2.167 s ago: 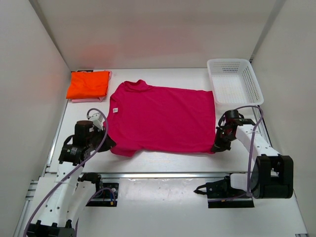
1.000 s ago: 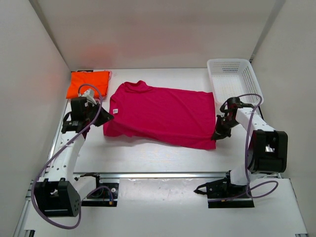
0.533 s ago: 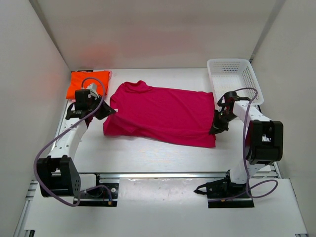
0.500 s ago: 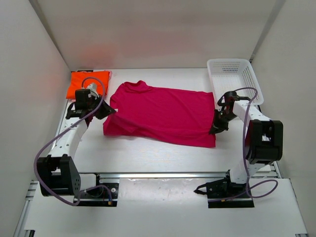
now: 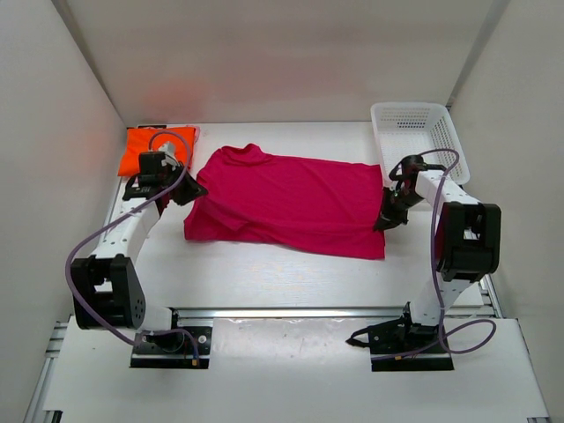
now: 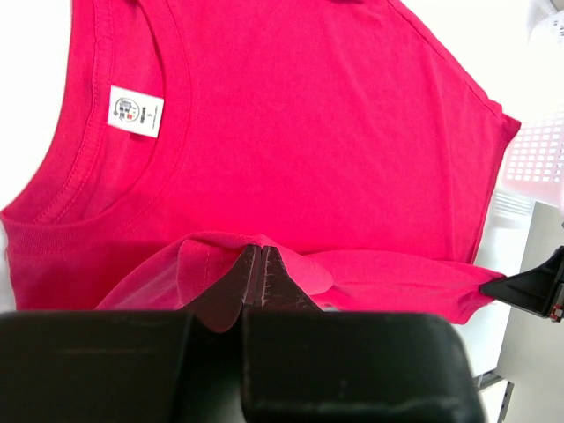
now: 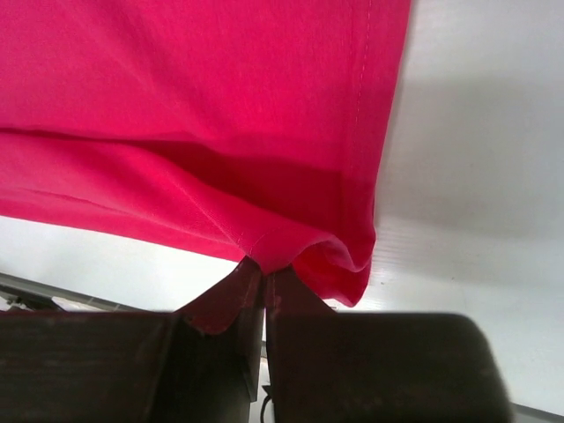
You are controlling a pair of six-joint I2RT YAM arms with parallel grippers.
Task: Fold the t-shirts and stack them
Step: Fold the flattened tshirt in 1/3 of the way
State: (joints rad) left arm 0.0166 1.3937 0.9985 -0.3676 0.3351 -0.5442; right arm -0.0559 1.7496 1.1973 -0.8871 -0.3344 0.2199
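The deep magenta t-shirt (image 5: 291,198) lies spread across the middle of the table, collar to the left, with its white neck label (image 6: 135,112) showing. My left gripper (image 5: 196,189) is shut on a pinch of the shirt's left side near the sleeve (image 6: 256,249). At the shirt's right hem corner, my right gripper (image 5: 381,222) is also shut on a fold of cloth (image 7: 263,269). The held edge hangs lifted off the table between them (image 7: 194,106). A folded orange t-shirt (image 5: 152,146) sits at the back left corner, just behind the left gripper.
A white mesh basket (image 5: 414,107) stands at the back right, close behind the right arm, and its edge shows in the left wrist view (image 6: 539,150). White walls close in the table on the left, right and back. Bare white table lies in front of the shirt.
Both grippers have carried the shirt's near edge toward the back of the table. The left arm has swung back toward the orange t-shirt. The shirt now looks narrower front to back.
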